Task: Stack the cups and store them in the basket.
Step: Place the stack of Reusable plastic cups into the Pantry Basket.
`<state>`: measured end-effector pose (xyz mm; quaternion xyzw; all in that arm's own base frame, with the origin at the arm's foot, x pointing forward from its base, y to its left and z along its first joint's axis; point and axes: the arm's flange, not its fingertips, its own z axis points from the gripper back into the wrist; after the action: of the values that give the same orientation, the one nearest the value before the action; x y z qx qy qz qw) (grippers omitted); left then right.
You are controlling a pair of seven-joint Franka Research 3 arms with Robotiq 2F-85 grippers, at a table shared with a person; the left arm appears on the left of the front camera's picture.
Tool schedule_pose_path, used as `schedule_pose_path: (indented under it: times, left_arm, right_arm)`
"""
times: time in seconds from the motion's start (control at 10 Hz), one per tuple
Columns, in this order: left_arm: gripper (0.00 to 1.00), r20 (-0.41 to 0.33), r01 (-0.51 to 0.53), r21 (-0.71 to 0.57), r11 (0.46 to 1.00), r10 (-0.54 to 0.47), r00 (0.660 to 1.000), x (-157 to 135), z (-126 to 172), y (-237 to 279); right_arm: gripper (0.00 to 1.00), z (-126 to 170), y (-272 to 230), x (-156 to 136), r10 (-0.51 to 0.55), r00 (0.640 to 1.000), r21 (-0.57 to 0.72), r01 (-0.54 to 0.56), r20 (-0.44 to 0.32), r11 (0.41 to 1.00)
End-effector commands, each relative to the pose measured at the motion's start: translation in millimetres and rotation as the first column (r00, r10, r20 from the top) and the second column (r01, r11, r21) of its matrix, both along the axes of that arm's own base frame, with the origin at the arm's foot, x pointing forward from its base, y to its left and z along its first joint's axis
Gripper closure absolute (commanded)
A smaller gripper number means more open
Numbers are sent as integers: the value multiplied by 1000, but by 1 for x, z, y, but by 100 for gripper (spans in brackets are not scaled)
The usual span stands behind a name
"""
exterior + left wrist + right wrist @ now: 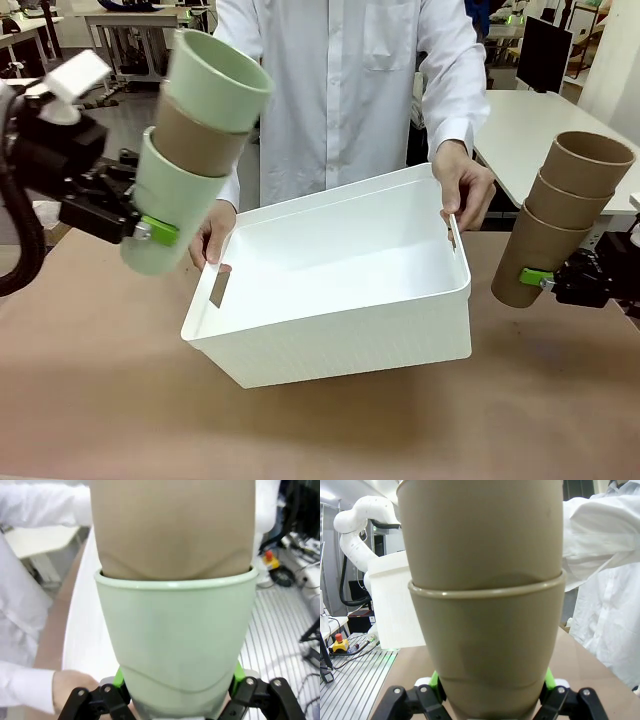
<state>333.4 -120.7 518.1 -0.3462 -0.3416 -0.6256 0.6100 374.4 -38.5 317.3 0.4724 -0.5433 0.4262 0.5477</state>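
The cups are in two stacks of three, both up in the air on either side of the basket (330, 290). The left stack (195, 150) goes mint green at the bottom, tan-brown in the middle, mint green on top, and it leans with its mouth up and toward the basket. Your left gripper (150, 234) is clamped round the bottom mint cup (175, 645), green pads pressed on either side near its base, with the tan cup (175, 525) nested inside it. The right stack (562, 215) is all tan-brown and tilted a bit too. Your right gripper (536, 277) has its bottom cup (487, 650) pinched low down the same way.

The basket's white and tipped with its opening toward your side, near edge down by the bench (90, 400). A person in a white coat holds it at both ends, one hand (213, 235) by the handle slot at picture left, the other hand (466, 185) on the rim at the right.
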Motion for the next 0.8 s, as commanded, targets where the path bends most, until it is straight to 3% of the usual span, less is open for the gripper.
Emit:
schedule_pose_path:
  times: [0.0,0.3,0.7]
  left_arm:
    - [15,-42,-4,116,993,9,999,14,-1,-34]
    - [15,-50,-33,250,968,47,998,22,-18,-88]
    - [15,-59,-58,337,940,83,995,33,-47,-134]
  right_arm:
    - [15,4,0,0,-2,1000,5,2,9,1000]
    - [15,4,0,0,-2,1000,5,2,9,1000]
    - [15,4,0,0,-2,1000,5,2,9,1000]
